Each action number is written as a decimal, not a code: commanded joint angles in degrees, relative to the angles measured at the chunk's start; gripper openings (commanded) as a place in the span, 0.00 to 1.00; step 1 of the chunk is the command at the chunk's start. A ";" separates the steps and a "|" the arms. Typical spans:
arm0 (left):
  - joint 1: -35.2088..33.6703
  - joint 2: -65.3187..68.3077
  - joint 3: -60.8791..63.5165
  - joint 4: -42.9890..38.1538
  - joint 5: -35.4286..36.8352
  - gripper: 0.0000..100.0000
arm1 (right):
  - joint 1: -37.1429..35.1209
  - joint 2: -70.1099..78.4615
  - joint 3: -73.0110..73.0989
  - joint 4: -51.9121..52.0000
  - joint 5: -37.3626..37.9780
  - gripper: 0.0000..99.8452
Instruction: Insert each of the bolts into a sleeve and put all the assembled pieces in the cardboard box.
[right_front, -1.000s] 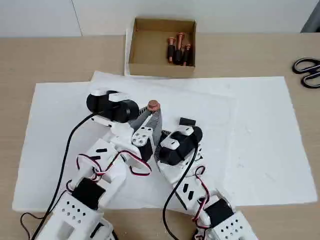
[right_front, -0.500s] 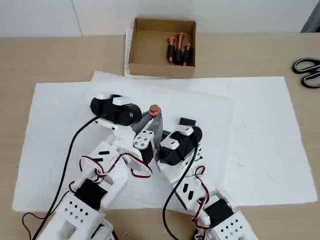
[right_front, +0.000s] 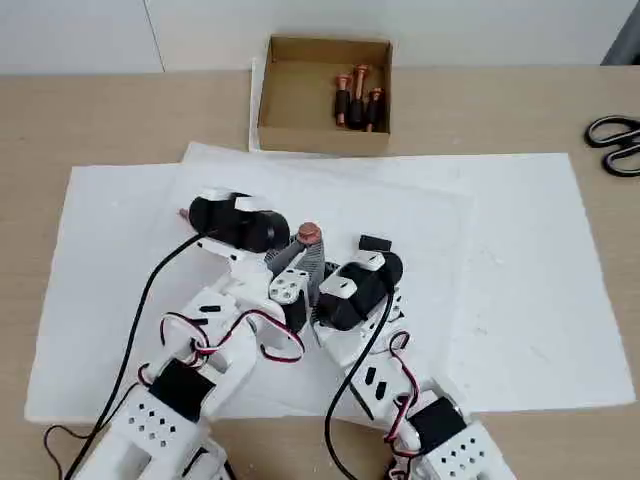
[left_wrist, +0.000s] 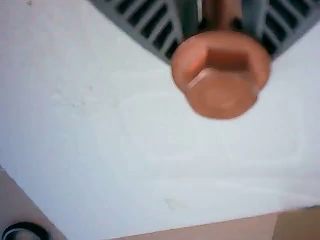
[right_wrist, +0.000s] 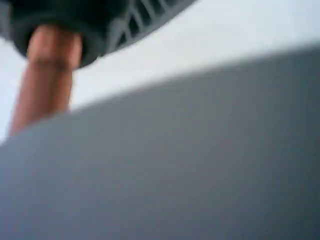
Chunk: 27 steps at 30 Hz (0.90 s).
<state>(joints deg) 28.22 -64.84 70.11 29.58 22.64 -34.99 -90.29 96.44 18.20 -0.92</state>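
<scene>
Left gripper (right_front: 307, 250) clamps bolt (left_wrist: 220, 75) below head, prob. seating shaft in sleeve (right_wrist: 55, 22); right gripper (right_front: 322, 272) grip: can't tell.

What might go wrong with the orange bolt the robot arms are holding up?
The bolt, pinched in the left end effector, might slip and roll across the white sheet. Its black sleeve looks only partly on, so it might slide off. The cardboard box sits well away, so it might fall on the way.

No text, label, number or sign can be read on anything.
</scene>
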 joint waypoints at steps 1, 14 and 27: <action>-0.44 -0.44 -0.31 2.11 0.09 0.01 | -0.04 -1.10 0.44 -0.04 -0.35 0.00; -0.35 -0.09 2.59 2.99 0.09 0.01 | -0.04 -1.10 0.44 -0.04 -0.35 0.00; -0.26 -0.44 2.77 3.43 0.26 0.10 | -0.04 -1.10 0.44 -0.04 -0.35 0.00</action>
<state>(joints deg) 28.40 -64.84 73.01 32.40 22.64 -35.08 -90.20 96.44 18.20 -0.92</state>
